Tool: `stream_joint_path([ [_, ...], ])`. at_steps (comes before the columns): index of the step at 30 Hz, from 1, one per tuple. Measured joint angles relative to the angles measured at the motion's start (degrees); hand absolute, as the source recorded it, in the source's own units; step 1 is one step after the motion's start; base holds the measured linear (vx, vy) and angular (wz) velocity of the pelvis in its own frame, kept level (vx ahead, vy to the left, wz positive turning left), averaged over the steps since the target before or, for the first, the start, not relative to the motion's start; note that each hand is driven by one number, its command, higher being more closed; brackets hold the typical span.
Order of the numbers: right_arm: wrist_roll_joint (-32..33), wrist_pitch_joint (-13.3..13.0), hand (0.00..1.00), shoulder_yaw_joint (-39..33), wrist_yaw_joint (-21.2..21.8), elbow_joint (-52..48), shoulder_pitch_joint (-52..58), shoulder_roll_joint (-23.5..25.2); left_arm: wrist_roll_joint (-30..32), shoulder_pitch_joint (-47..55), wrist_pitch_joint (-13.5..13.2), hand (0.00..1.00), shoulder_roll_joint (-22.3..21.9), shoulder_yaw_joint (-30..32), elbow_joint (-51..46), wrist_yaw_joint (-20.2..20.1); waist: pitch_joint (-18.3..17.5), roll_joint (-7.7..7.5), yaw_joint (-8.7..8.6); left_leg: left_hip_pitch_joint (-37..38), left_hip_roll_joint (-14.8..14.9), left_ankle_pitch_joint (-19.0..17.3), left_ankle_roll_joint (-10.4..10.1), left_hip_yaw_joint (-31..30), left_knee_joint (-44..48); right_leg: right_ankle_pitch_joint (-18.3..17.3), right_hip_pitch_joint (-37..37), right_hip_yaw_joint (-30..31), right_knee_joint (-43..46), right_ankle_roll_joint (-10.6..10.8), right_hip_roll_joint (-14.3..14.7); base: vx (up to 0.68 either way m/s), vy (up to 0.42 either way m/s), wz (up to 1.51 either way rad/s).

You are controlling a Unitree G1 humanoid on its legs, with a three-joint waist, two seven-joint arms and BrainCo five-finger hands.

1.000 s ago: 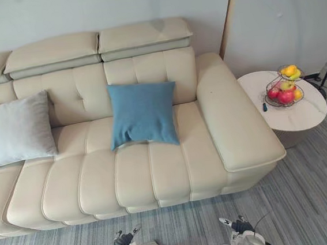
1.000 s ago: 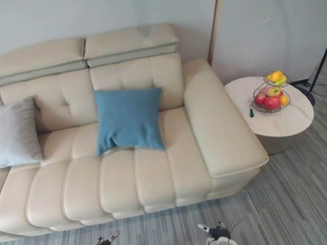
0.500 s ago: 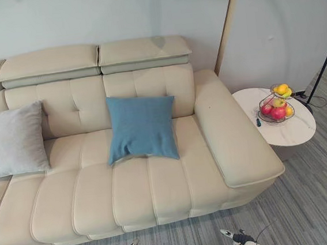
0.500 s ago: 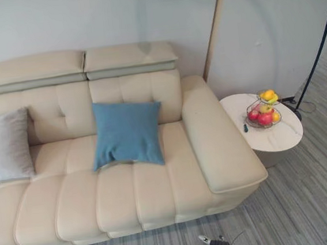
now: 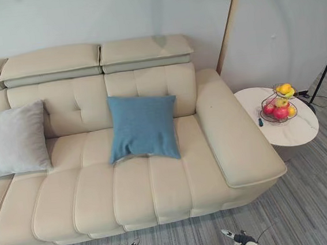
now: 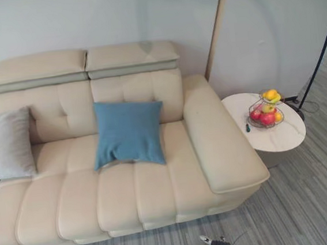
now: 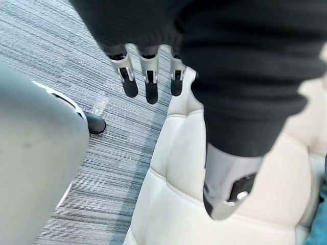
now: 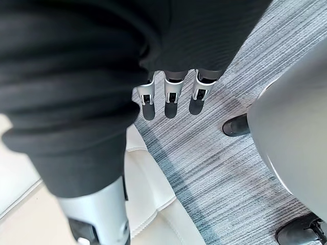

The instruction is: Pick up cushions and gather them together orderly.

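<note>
- Left hand (image 7: 149, 84): hangs by the sofa's front edge, over the striped grey floor (image 5: 310, 201); fingers straight and slack, holding nothing.
- Right hand (image 8: 171, 99): also low by the front edge of the seat, fingers loose and straight, nothing in them.
- Sofa (image 5: 129, 184): cream, padded, with its right armrest next to a round side table.
- Grey cushion (image 5: 11, 140): upright against the backrest towards the sofa's left end, well away from both hands.
- Blue cushion (image 5: 143, 126): leans on the backrest nearer the right armrest; bare seat lies between it and the grey cushion, and between it and the front edge where the hands hang.
- Side table (image 5: 286, 131): white, just beside the right armrest.
- Fruit basket (image 5: 280, 104): wire, on the table's far side, holding red and yellow fruit.
</note>
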Motion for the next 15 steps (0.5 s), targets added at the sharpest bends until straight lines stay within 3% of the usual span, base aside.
stream_joint_path([
  [2, 0.04, 0.08, 0.00, -0.04, 0.00, 0.03, -0.19, 0.02, -0.07, -0.09, 0.01, 0.00, 0.03, -0.09, -0.05, -0.14, 0.13, 0.03, 0.10, -0.02, 0.51, -0.48, -0.45, 1.69, 1.19, 0.53, -1.02, 2.31, 0.04, 0.02, 0.50, -0.03, 0.000, -0.61],
  [5, 0.43, 0.00, 0.00, 0.04, -0.06, 0.02, -0.46, -0.28, -0.26, -1.09, 0.09, 0.00, 0.29, -0.02, 0.13, -0.32, 0.95, -0.27, 0.15, -2.94, 0.70, -1.97, 1.31, -0.53, 7.67, 2.33, -4.25, 8.83, -0.02, 0.09, 0.88, -0.08, -0.038, -1.08],
  [8, 0.48, 0.04, 0.00, 0.39, -0.16, -0.39, -1.00, -1.47, -0.37, -1.72, 0.39, 0.00, -0.93, 0.02, 0.17, -0.28, 1.46, 1.72, 0.21, -4.23, 2.60, -7.00, 0.46, -0.13, 10.03, 5.53, -9.18, 15.43, -0.88, 0.34, 3.72, -0.10, -0.003, -1.61],
  [9, 0.49, 0.09, 0.00, 0.78, -0.21, -0.48, -1.65, -1.55, -0.37, -2.15, 0.56, 0.00, -0.96, 0.07, 0.17, -0.27, 1.82, 1.75, 0.26, -3.84, 3.11, -8.32, -0.26, 3.19, 10.36, 8.11, -11.02, 18.48, -1.80, 0.28, 4.88, -0.08, 0.033, -1.71],
  [10, 0.49, 0.07, 0.00, 1.02, -0.22, -0.65, -1.98, -1.51, -0.36, -2.40, 0.60, 0.00, -0.83, 0.07, 0.17, -0.21, 2.05, 1.78, 0.23, -3.69, 3.33, -8.65, 0.26, 5.14, 10.62, 10.09, -11.95, 19.30, -2.16, -0.37, 5.60, -0.16, 0.054, -2.21],
  [11, 0.48, 0.02, 0.00, 2.13, -0.19, -0.68, -2.82, -1.46, -0.34, -2.67, 0.57, 0.00, -0.64, -0.02, 0.08, -0.22, 2.76, 1.14, 0.28, -3.50, 3.96, -9.38, 0.98, 9.41, 10.34, 14.91, -13.79, 19.66, -3.76, -2.08, 7.10, -0.15, 0.004, -2.33],
  [12, 0.47, 0.01, 0.00, 2.60, -0.20, -0.83, -3.94, -1.19, -0.34, -2.96, 0.52, 0.00, -0.06, -0.10, -0.06, -0.16, 3.04, 1.39, 0.42, -3.44, 5.12, -9.31, 0.85, 14.95, 10.23, 18.11, -15.21, 17.31, -5.93, -4.07, 7.93, -0.17, -0.023, -2.25],
  [13, 0.47, 0.05, 0.00, 2.75, -0.19, -0.83, -4.28, -0.81, -0.32, -3.21, 0.50, 0.00, 0.29, -0.15, -0.08, -0.10, 3.31, 0.89, 0.33, -3.47, 5.37, -8.96, 0.23, 17.52, 10.42, 17.15, -16.26, 12.94, -4.32, -4.02, 7.85, -0.10, -0.085, -2.06],
  [15, 0.33, 0.24, 0.00, 2.53, -0.22, -0.54, -3.59, -1.03, -0.30, -4.16, 0.49, 0.00, 0.58, -2.63, -0.21, -0.10, 3.73, 0.55, -0.07, -2.43, 6.00, -8.25, -0.42, 24.68, 10.11, 6.92, -19.41, -13.76, 6.62, -7.70, 5.07, -0.03, -0.090, -1.65],
])
